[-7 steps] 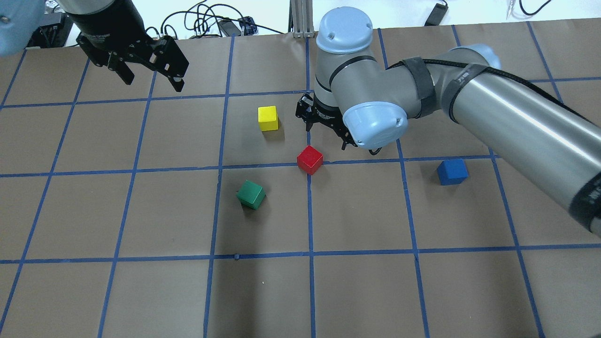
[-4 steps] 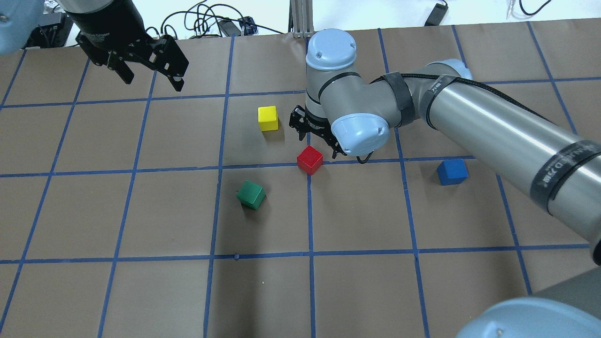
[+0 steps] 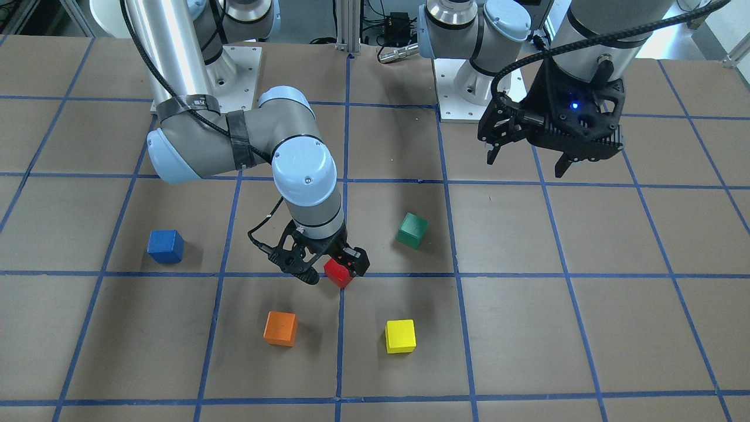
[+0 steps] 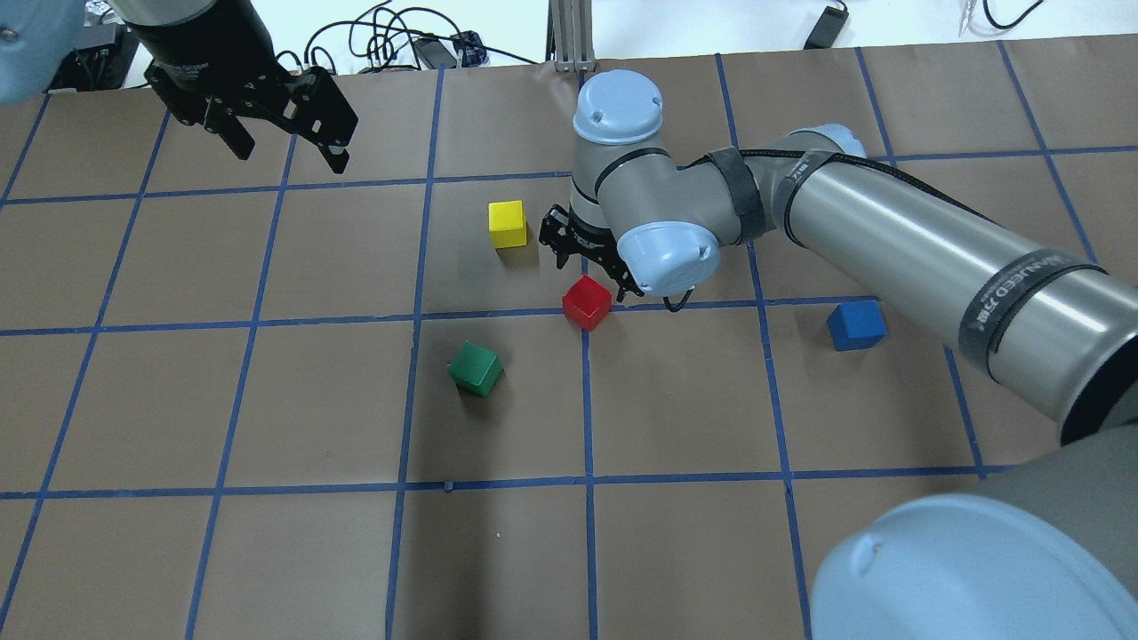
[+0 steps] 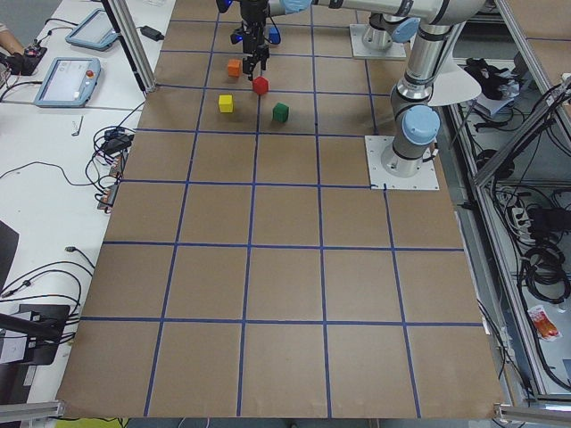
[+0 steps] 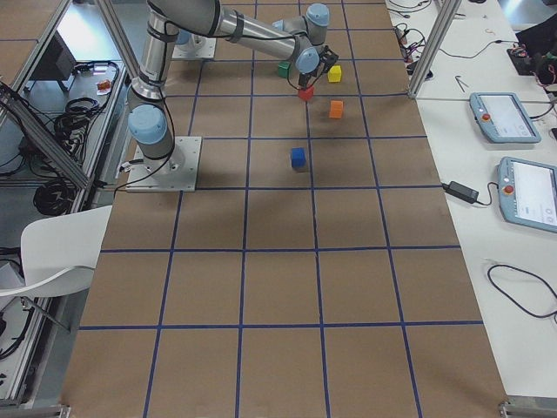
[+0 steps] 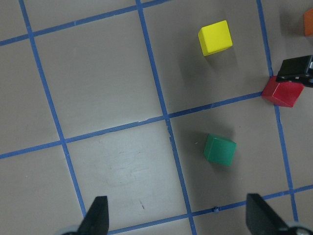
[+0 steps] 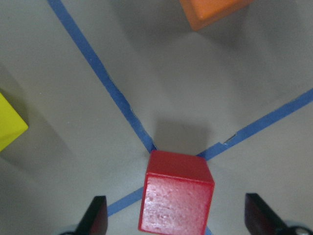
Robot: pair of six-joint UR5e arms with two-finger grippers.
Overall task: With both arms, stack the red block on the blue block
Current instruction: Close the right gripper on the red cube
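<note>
The red block (image 4: 587, 302) sits on a blue tape crossing near the table's middle. My right gripper (image 4: 594, 271) is open and low over it. In the right wrist view the red block (image 8: 176, 198) lies between the two fingertips (image 8: 98, 218), with gaps on both sides. In the front view the right gripper (image 3: 331, 268) partly hides the red block (image 3: 338, 274). The blue block (image 4: 856, 324) stands alone to the right, also seen in the front view (image 3: 166, 245). My left gripper (image 4: 286, 151) is open and empty, high over the far left.
A yellow block (image 4: 508, 223) stands just left of the right gripper. A green block (image 4: 476, 368) lies near and left of the red one. An orange block (image 3: 280, 328) sits beyond the right gripper, hidden by the arm in the overhead view.
My right arm has swung left and come down, bringing its open gripper over the red block. The left arm and all blocks have not moved.
</note>
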